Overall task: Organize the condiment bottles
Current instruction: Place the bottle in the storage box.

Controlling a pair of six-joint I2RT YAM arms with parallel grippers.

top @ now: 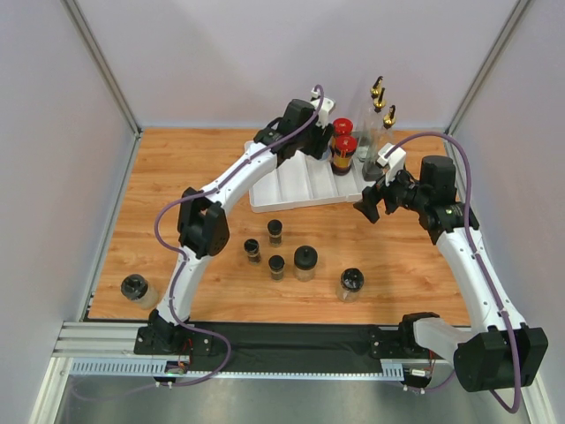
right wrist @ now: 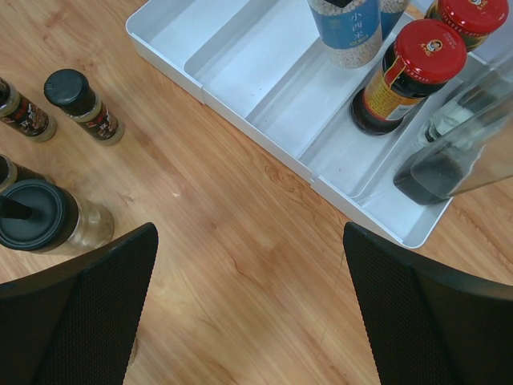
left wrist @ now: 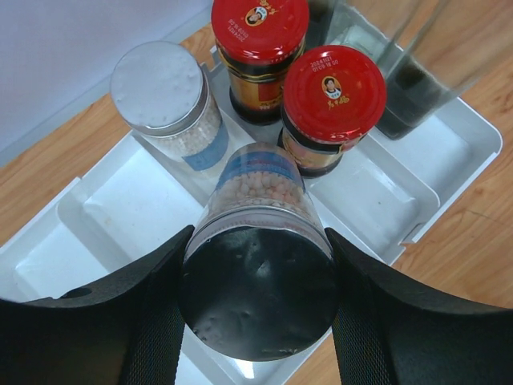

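Note:
My left gripper (left wrist: pixel 258 245) is shut on a clear jar (left wrist: pixel 258 188) with a blue label and pale beans inside; its round lid looks dark in shadow. The jar sits over the white tray (left wrist: pixel 120 216), close to two red-capped amber jars (left wrist: pixel 333 92) (left wrist: pixel 258 20) and a grey-lidded clear jar (left wrist: pixel 160 80). Whether its base rests in the tray I cannot tell. Tall gold-spouted bottles (top: pixel 380 102) stand at the tray's right end. My right gripper (right wrist: pixel 248 241) is open over bare wood by the tray's front edge (right wrist: pixel 337 188).
Three small black-lidded jars (top: pixel 274 230) (top: pixel 252 250) (top: pixel 276 266) and two medium ones (top: pixel 305 261) (top: pixel 351 283) stand on the table in front of the tray. Another black-lidded jar (top: pixel 135 288) stands at the near left corner. Grey walls enclose the table.

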